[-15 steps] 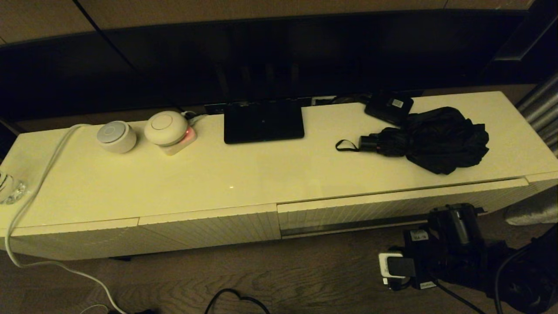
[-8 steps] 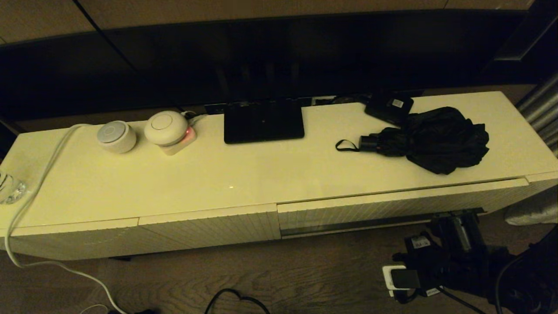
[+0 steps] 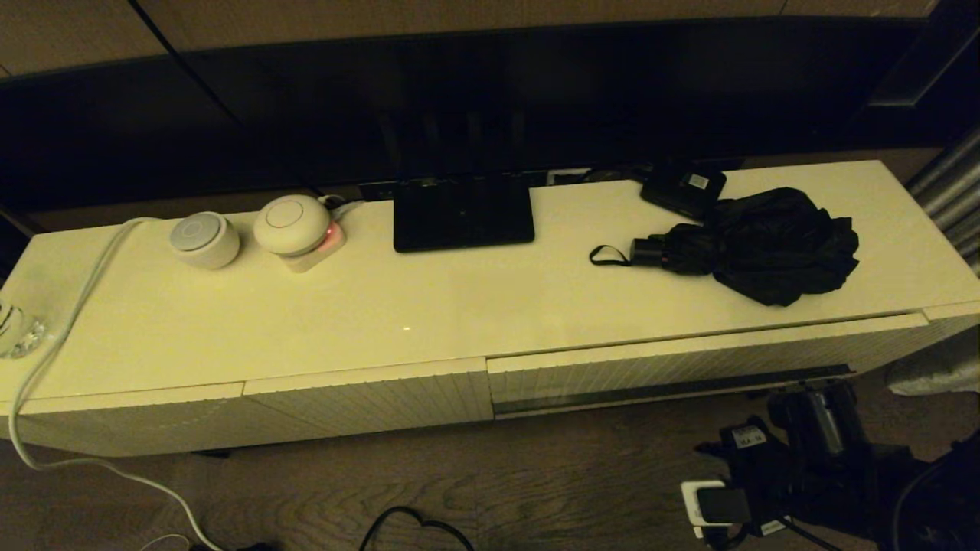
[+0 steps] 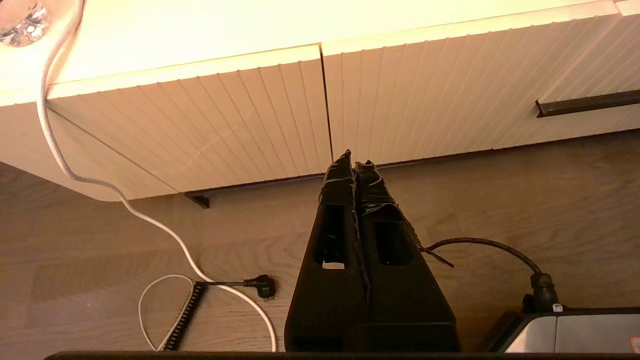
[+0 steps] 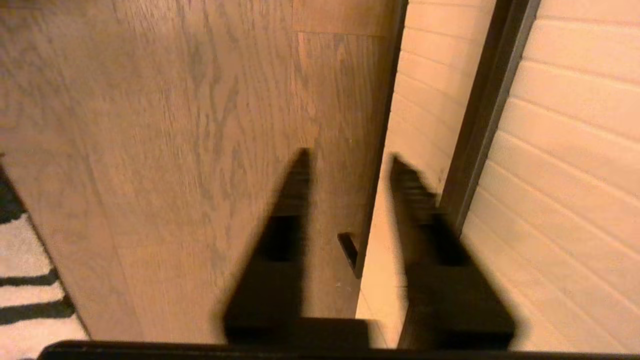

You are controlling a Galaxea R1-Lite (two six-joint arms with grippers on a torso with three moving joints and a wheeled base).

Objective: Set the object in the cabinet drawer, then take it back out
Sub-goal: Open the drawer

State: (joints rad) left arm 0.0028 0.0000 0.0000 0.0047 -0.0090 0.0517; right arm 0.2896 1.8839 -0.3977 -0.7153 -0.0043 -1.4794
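Right wrist view showed the right gripper (image 5: pixel 345 165) with its fingers apart and empty, low over the floor just beside the drawer (image 5: pixel 560 150) front and its dark strip (image 5: pixel 480 120). From the head camera that gripper sat below the drawer's right end (the nearer arm by far). The umbrella (image 3: pixel 766 245) lay on the cabinet top (image 3: pixel 459 306) above, long axis along the cabinet, handle pointing left. The left gripper (image 4: pixel 356 165) hung parked, fingers pressed together, before the left panels.
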